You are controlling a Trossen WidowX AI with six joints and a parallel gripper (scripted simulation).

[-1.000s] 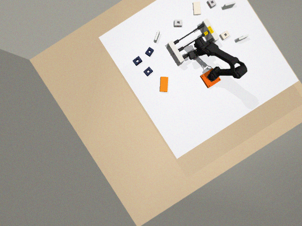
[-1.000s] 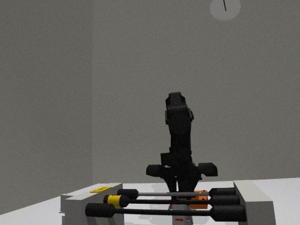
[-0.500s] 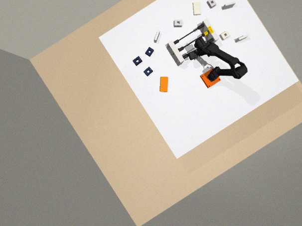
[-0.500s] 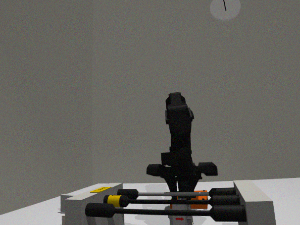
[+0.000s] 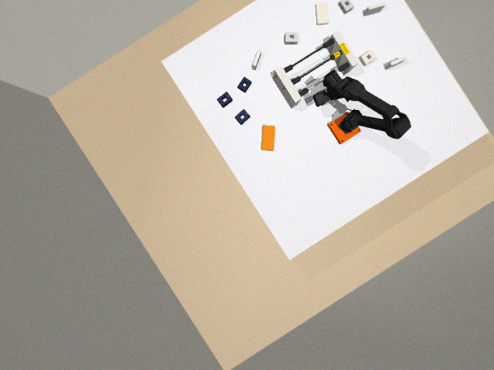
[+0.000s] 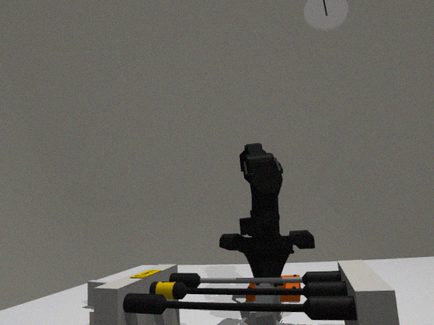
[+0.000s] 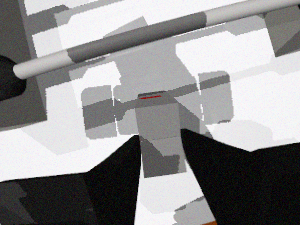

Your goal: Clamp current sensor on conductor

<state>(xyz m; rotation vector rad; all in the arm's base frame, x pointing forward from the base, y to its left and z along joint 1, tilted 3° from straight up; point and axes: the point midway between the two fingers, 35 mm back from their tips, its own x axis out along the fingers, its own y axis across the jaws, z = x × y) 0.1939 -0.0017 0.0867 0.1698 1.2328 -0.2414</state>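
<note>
The current sensor (image 7: 158, 120) (image 6: 267, 296) is grey, with a thin red mark on its far edge in the wrist view. My gripper (image 7: 160, 137) (image 6: 267, 275) is shut on it. The sensor is on the robot's side of the conductors, around none of them. Whether its jaw is open and which way its arrow points cannot be told. The middle conductor (image 5: 314, 68) (image 6: 243, 290) is black and carries a yellow band (image 5: 337, 54) (image 6: 165, 290). The yellow LOAD label (image 5: 344, 48) (image 6: 145, 274) is on the block at that end. The nearest conductor (image 7: 140, 37) is grey.
Two pale end blocks (image 5: 285, 85) (image 5: 350, 58) stand at the conductors' ends. Left of them are dark blue square rings (image 5: 248, 81) and an orange block (image 5: 268, 138). Beyond lie a cream block (image 5: 321, 14) and pale square rings (image 5: 288, 41). The robot's base is orange (image 5: 340, 138).
</note>
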